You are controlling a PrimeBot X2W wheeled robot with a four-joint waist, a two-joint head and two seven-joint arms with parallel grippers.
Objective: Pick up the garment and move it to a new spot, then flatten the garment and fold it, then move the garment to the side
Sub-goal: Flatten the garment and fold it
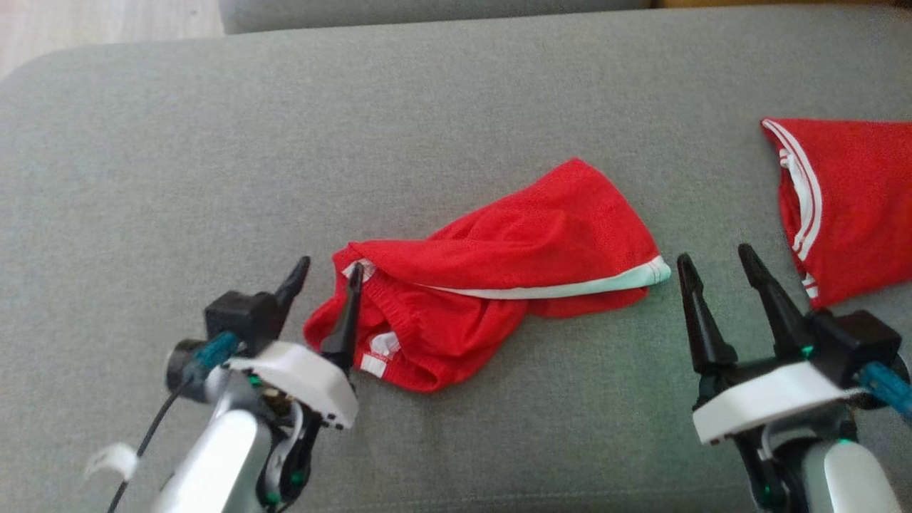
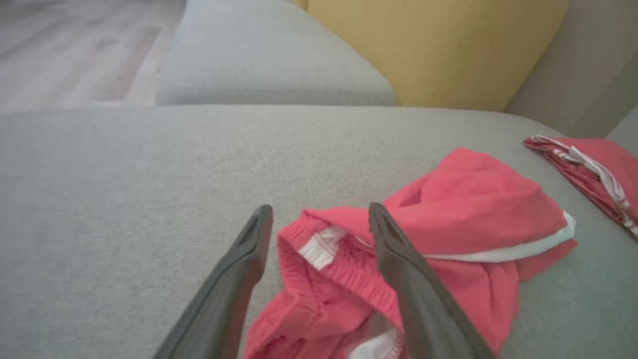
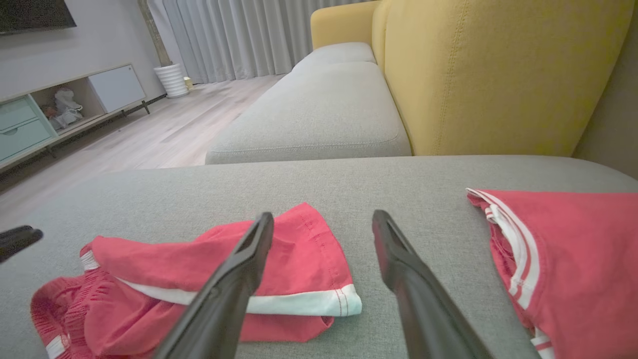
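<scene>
The garment [image 1: 513, 256], a pair of red shorts with white trim, lies crumpled in the middle of the grey sofa cushion [image 1: 178, 157]. My left gripper [image 1: 330, 267] is open at its waistband end. In the left wrist view the elastic waistband and its white label sit between the fingers of the left gripper [image 2: 319, 208], and the garment [image 2: 473, 209] spreads off to the right. My right gripper [image 1: 714, 255] is open just right of the white hem, above bare cushion. The right wrist view has the garment [image 3: 309, 254] left of the right gripper [image 3: 323, 216], one finger across it.
A second red garment [image 1: 855, 199] with white stripes lies flat at the cushion's right edge, also visible as the striped garment [image 3: 573, 249]. A yellow backrest [image 3: 498, 75] stands behind. Another grey seat [image 3: 319, 114] and wooden floor [image 3: 149, 129] lie beyond.
</scene>
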